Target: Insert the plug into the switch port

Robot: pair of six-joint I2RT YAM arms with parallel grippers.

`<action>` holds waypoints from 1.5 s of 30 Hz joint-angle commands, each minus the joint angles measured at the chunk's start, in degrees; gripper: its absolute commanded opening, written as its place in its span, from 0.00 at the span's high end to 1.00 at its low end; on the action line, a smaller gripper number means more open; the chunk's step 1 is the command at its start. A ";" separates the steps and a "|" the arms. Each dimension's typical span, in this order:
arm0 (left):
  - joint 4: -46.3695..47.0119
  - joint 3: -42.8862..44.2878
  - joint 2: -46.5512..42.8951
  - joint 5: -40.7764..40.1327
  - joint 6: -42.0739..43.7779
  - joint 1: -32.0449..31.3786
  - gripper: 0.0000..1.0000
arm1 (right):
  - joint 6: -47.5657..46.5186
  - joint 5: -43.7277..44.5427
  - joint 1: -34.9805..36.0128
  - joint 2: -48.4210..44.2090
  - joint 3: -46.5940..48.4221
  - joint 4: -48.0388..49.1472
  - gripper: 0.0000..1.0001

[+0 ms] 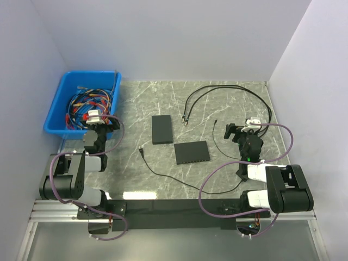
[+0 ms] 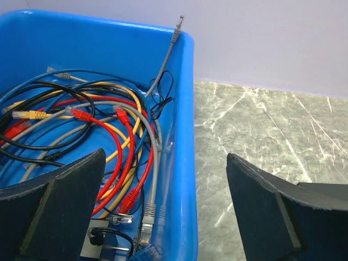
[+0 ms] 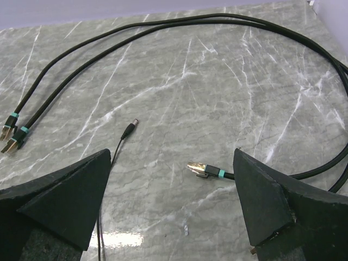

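Looking down, the top camera showed a grey marble-patterned tabletop [image 1: 228, 179] with a flat black rectangular box [image 1: 162, 129] at centre frame and a second flat black box [image 1: 192, 152] just below and right of it. One was presumably the switch, as a row of small ports could be made out along its near edge. The left gripper [image 1: 102, 122] hung by the near right corner of a blue plastic bin [image 1: 57, 103] at the upper left, probably parked clear of the work. The right gripper [image 1: 238, 130] sat at centre right beside long black looped cables [image 1: 228, 87], and its own body hid whatever lay beneath it. In the left wrist view, two black fingers [image 2: 54, 206] filled the lower corners, cut off by the frame, jaws wide apart and empty. Between them were only the bin's rim and a tangle of red, yellow and grey patch cables [image 2: 117, 157]. In the right wrist view the jaws again stood fully apart, gripping nothing. A gold-tipped plug with a teal band [image 3: 202, 169] lay flat on the marble at lower centre, just beside the right-hand finger [image 3: 272, 206], which covered its cable. The gripper seemed placed to straddle it for a pick. Two similar teal-banded plugs [image 3: 12, 136] lay at the left edge, and a thin black barrel-ended lead [image 3: 130, 130] lay left of centre. Neither box appeared in this view.
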 commanded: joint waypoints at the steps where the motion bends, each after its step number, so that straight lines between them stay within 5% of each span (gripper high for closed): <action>1: -4.41 -1.90 0.56 -1.03 -1.13 0.24 0.01 | -0.10 0.79 0.35 -0.36 1.30 3.23 0.00; 15: -4.33 -1.90 0.56 -1.03 -1.04 0.24 0.01 | 0.43 4.99 1.48 -0.71 1.65 2.97 0.00; 21: -4.33 -1.90 0.56 -1.03 -1.04 0.24 0.01 | -4.40 9.65 7.98 -13.53 5.78 -12.66 0.00; 25: -4.33 -1.90 0.47 -0.94 -1.04 0.24 0.00 | 7.40 3.26 11.59 -23.64 8.93 -21.60 0.00; 29: -4.24 -1.81 0.47 -1.03 -1.04 0.24 0.00 | 7.45 -5.06 18.71 -29.52 15.97 -35.60 0.00; 31: -4.41 -1.90 0.47 -1.03 -1.13 0.24 0.01 | 22.07 -13.00 17.85 -32.60 11.95 -28.88 0.00; 34: -4.24 -1.90 0.47 -0.94 -1.13 0.24 0.00 | 40.04 -9.06 16.88 -37.62 5.88 -29.37 0.01; 41: -4.41 -1.73 0.47 -0.94 -1.04 0.24 0.01 | 32.07 -5.20 20.65 -37.89 11.31 -45.78 0.06; 45: -4.59 -1.64 0.65 -0.86 -1.22 0.24 0.00 | 30.66 -5.36 20.57 -40.70 10.62 -46.61 0.06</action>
